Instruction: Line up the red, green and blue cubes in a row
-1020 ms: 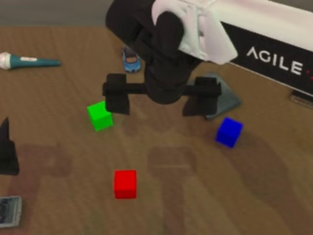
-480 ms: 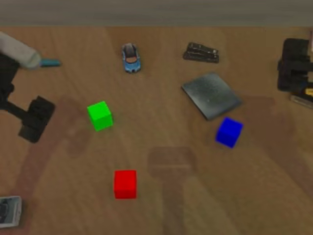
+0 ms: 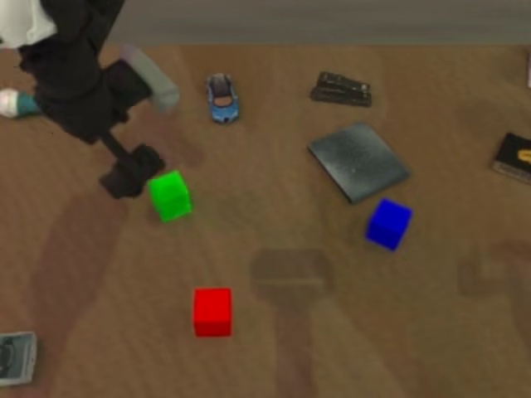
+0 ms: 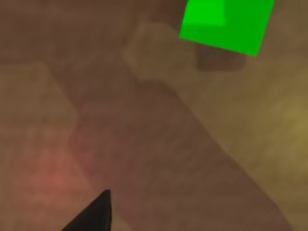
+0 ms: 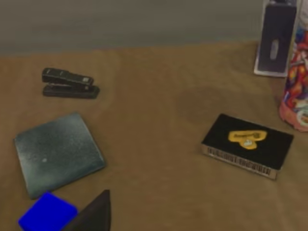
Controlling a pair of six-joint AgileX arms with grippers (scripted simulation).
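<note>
Left gripper [image 3: 131, 172] is seen in the top view at about nine o'clock from the green cube [image 3: 170, 196], just beside it, with the left arm reaching in from the eleven o'clock corner of the table. Whether its fingers are spread or closed cannot be told; only one dark finger [image 4: 91, 216] is shown in the left wrist view, with the green cube ahead of it and not yet held. The right gripper is not shown in the top view; a single dark fingertip [image 5: 94, 214] is all that is seen of it in the right wrist view.

Nothing of the row is judged to be done. The three cubes are well apart: the green cube towards nine o'clock, the red cube [image 3: 212, 312] towards six o'clock, the blue cube [image 3: 389, 223] towards three o'clock. All three placements are judged to be left, and the green cube appears to be the first addressed.

Beyond the cubes, a blue toy car [image 3: 221, 98] and a black stapler [image 3: 341, 89] are laid towards twelve o'clock, a grey square pad [image 3: 358, 162] towards two o'clock just beside the blue cube, and a black box with a yellow mark [image 3: 515, 157] at the three o'clock edge. A teal-handled object [image 3: 18, 103] is partly hidden under the left arm.

The surface is a brown wood-grain table [image 3: 299, 348], crossed by soft shadows. A grey band is seen beyond its far edge.
</note>
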